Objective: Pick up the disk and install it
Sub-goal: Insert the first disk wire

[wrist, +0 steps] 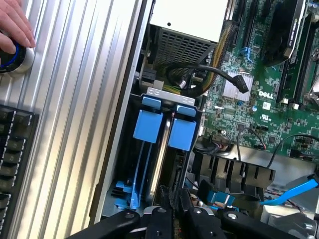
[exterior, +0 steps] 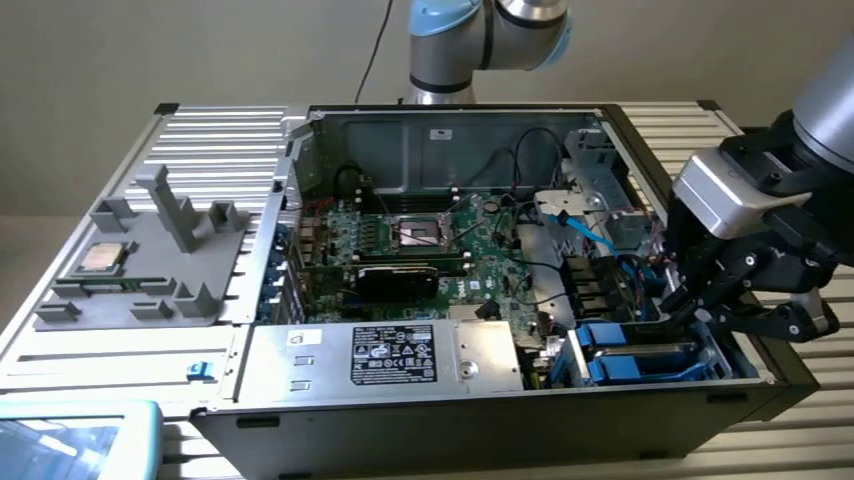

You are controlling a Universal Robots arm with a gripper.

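The disk (wrist: 158, 167) stands on edge in the drive bay at the front corner of the open computer case (exterior: 287, 190). Its silver metal side shows between two bright blue plastic tabs (wrist: 148, 124). In the exterior view the blue-framed bay (exterior: 638, 352) lies at the case's right front. My gripper (wrist: 174, 209) hangs just over the bay's near end, its black fingers (wrist: 160, 215) drawn close together. Whether they pinch the disk's edge is hidden. From the exterior view's right my gripper (exterior: 697, 308) reaches down into that corner.
A silver power supply box with a black label (exterior: 387, 355) sits beside the bay. The green motherboard (exterior: 427, 240) and loose black and blue cables (wrist: 294, 191) lie close by. A grey fixture holding a CPU chip (exterior: 104, 258) stands at the exterior view's left. A person's hand (wrist: 12, 27) rests on a button.
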